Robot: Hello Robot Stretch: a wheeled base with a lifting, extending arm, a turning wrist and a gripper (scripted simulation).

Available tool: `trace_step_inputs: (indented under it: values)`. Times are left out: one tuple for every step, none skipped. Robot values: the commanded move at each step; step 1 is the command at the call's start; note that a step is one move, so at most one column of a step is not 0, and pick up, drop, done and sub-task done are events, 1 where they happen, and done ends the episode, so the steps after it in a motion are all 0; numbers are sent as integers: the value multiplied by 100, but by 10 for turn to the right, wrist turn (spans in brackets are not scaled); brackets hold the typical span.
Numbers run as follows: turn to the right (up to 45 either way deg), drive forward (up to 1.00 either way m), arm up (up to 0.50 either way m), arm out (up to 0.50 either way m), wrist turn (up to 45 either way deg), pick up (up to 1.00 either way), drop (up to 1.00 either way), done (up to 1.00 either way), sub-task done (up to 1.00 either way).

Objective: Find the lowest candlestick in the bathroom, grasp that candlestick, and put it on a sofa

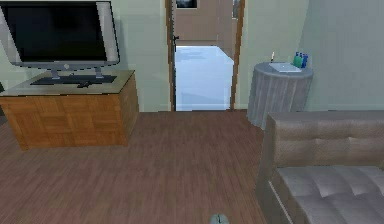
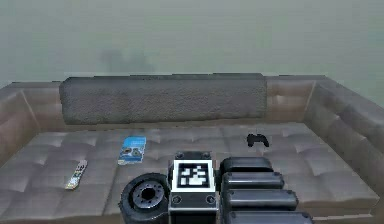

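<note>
sofa (image 2: 160,100): remote (image 2: 76,174), blue booklet (image 2: 131,150) and dark controller (image 2: 259,140) lie on its seat
claw (image 2: 147,197): low at the sofa's front edge, far end unclear; cannot tell if it grasps anything
candlestick: cannot tell where

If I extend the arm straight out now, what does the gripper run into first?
Most likely the sofa: the gripper is at the seat's near edge, and straight ahead lies bare cushion, then the backrest. A flat blue item lies just left of that line; height over the seat is unclear.
</note>
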Motion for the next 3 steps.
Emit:
trace_step_inputs:
  values:
    - [0, 0, 0, 48, 0, 0, 0, 0, 0]
    - [0, 0, 0, 0, 450, 0, 0, 0, 0]
    - [0, 0, 0, 0, 450, 0, 0, 0, 0]
